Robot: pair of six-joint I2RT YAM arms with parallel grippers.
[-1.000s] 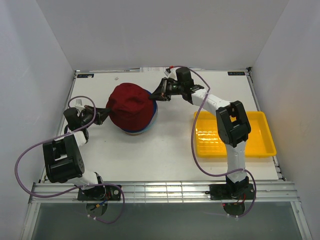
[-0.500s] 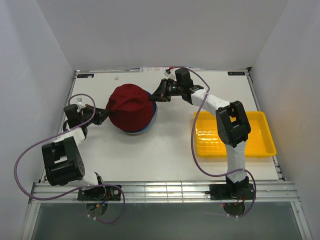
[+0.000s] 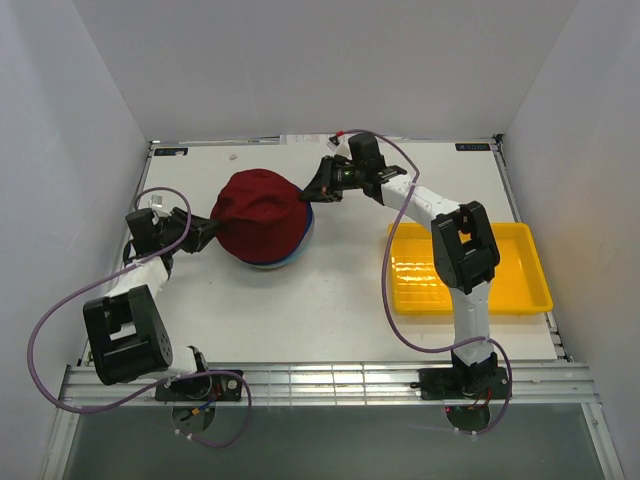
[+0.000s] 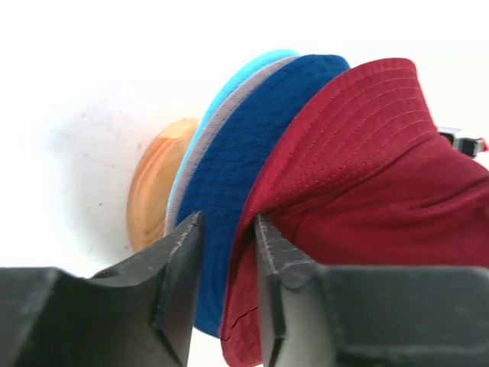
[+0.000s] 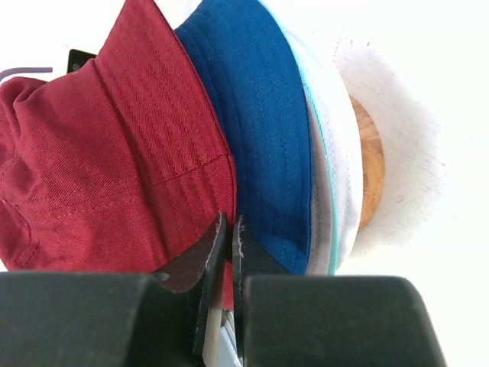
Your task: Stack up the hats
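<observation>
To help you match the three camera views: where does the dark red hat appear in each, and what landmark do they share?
Top external: the dark red hat sits left of centre, topping the stack.
Left wrist: the hat fills the right half of the picture.
Right wrist: the hat fills the left half.
Shared landmark: the royal blue hat, whose brim shows just under the red one in every view.

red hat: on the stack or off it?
On. The dark red hat sits crown-up over the blue hat, topmost of the pile; the right gripper pinches its brim.
</observation>
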